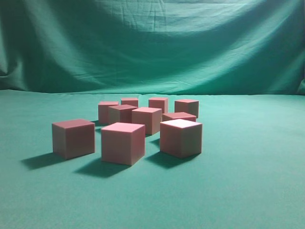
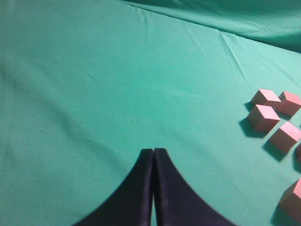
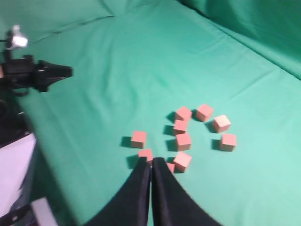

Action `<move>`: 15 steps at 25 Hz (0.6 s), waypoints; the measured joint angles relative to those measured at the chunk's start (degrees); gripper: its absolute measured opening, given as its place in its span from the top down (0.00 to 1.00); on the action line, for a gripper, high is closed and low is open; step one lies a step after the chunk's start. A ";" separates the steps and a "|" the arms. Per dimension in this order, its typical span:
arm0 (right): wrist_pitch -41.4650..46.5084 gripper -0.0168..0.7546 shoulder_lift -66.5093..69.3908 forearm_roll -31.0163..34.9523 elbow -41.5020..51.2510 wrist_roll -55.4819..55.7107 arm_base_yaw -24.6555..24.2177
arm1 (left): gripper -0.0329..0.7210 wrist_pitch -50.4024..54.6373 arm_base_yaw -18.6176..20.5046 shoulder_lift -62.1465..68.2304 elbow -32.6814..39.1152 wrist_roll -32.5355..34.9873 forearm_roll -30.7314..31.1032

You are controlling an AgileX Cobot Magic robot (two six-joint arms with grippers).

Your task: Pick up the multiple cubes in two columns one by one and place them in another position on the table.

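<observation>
Several pinkish-red cubes (image 1: 123, 142) stand in a loose cluster in the middle of the green table (image 1: 248, 191) in the exterior view; no gripper shows there. In the left wrist view my left gripper (image 2: 154, 151) is shut and empty above bare cloth, with the cubes (image 2: 263, 117) far off at the right edge. In the right wrist view my right gripper (image 3: 151, 161) is shut and empty, high above the table, its tips overlapping the near edge of the cube cluster (image 3: 183, 141).
A wrinkled green backdrop (image 1: 152, 43) hangs behind the table. In the right wrist view the other arm's black gripper (image 3: 40, 75) shows at the upper left, and the table edge with white equipment (image 3: 14, 155) lies at the left.
</observation>
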 joint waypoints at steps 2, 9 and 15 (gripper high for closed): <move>-4.68 0.98 -3.58 0.00 6.31 0.00 -3.54 | 0.96 0.00 0.00 0.00 0.00 0.00 0.00; -24.60 0.98 -15.47 0.00 27.38 0.00 -18.16 | 0.96 0.00 0.00 0.00 0.00 0.00 0.00; -37.93 0.98 -23.79 0.00 44.31 -1.88 -30.36 | 0.96 0.00 0.00 0.00 0.00 0.00 0.00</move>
